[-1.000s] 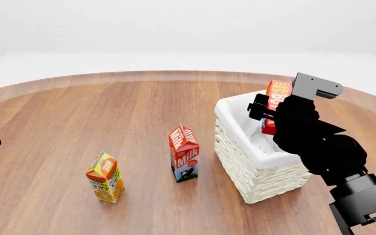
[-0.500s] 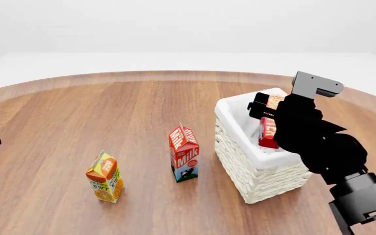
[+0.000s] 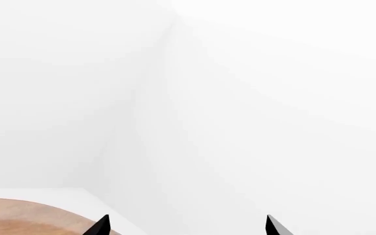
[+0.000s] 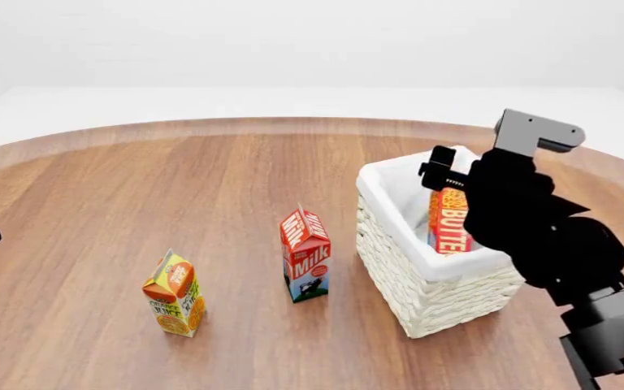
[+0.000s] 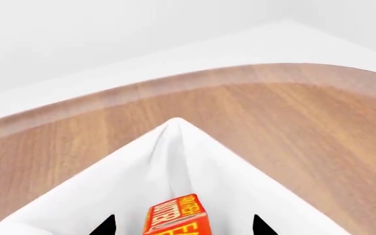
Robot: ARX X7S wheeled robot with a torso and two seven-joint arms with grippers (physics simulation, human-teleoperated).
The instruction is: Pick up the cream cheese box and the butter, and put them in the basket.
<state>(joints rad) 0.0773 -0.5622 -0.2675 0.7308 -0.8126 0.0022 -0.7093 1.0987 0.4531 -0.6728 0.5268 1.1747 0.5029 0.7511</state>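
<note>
The butter (image 4: 450, 221), an orange-red box with yellow lettering, stands upright inside the white wicker basket (image 4: 442, 296), near its middle. My right gripper (image 4: 444, 177) hovers just above the basket and is open. In the right wrist view the butter (image 5: 178, 220) sits between the spread fingertips of my right gripper (image 5: 181, 227) with a gap on each side, over the basket's white liner (image 5: 175, 161). My left gripper (image 3: 186, 226) is open at the far left, facing a white wall with nothing between its fingers. The cream cheese box is out of view.
A red-and-white milk carton (image 4: 305, 254) stands left of the basket. Further left and nearer me is an orange juice carton (image 4: 175, 293). The round wooden table's far edge (image 4: 290, 123) curves behind them.
The butter has left my right gripper and dropped down into the basket. The right gripper has opened and shifted slightly right and up.
</note>
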